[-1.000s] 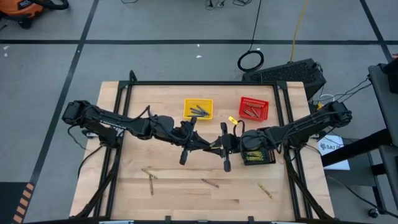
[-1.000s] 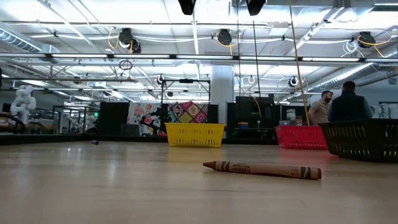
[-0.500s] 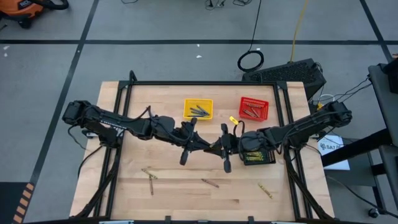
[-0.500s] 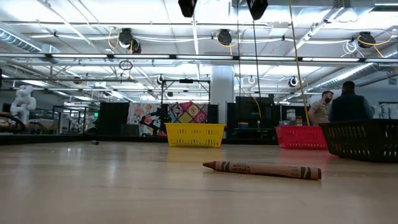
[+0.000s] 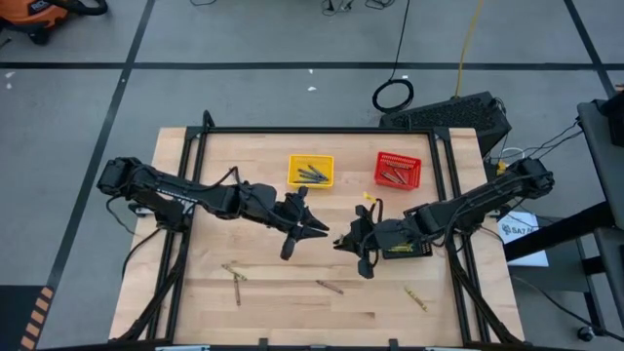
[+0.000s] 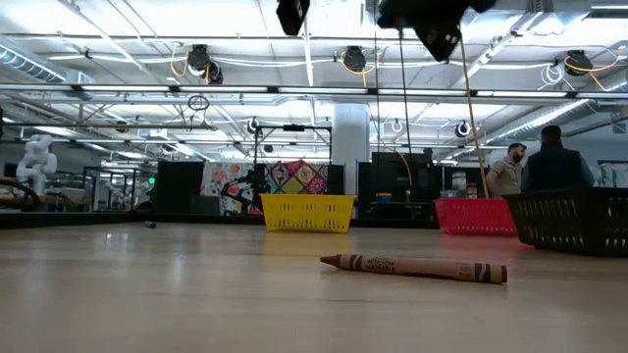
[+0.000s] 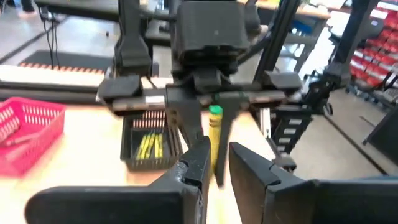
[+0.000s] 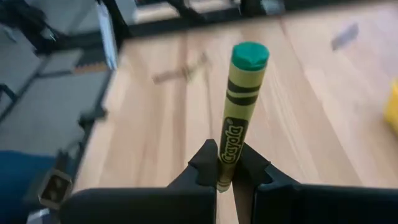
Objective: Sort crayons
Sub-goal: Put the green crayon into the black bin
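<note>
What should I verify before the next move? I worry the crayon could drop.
1. Right gripper shut on the yellow-green paper-wrapped crayon: ok.
2. Grip depth: not ok, it pinches only one end and most of the stick pokes out.
3. Left gripper off that crayon: ok, fingers apart, grippers separated in the high view.
4. Black mesh basket holding similar yellow sticks, close under the right arm: ok.
5. Table sorted: not ok, loose crayons lie near the front edge.

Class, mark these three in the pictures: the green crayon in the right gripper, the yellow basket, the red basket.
green crayon (image 8: 239, 127), right wrist view, on its paper wrapper.
yellow basket (image 5: 292, 161), high view, on its left rim.
red basket (image 5: 398, 157), high view, on its far rim.
</note>
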You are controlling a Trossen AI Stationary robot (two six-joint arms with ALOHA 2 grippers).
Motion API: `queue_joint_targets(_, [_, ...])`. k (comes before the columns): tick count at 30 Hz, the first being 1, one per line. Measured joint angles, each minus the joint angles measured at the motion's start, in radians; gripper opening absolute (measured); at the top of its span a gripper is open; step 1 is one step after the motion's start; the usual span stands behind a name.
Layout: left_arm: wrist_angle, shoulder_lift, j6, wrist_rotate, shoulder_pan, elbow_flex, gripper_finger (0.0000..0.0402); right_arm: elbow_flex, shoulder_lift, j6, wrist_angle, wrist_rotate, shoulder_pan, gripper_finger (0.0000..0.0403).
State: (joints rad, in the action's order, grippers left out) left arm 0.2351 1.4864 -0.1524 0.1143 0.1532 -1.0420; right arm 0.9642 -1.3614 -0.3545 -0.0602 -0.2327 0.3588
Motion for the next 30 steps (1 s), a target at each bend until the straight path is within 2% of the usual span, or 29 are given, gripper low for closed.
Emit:
queue_joint_targets(15, [-0.167, 0.0, -0.002, 0.007, 0.066, 0.0, 0.0066, 0.001, 0.101, -0.342, -0.609, -0.001, 0.052, 0.0001])
queue_joint_targets(25, [-0.183, 0.0, -0.045, 0.006, 0.099, 0.0, 0.0066, 0.001, 0.1, -0.495, -0.85, 0.014, 0.117, 0.0001])
queue_joint_targets(30, [-0.241, 0.0, -0.059, 0.006, 0.117, 0.0, 0.0066, 0.001, 0.1, -0.551, -0.928, 0.028, 0.145, 0.0001])
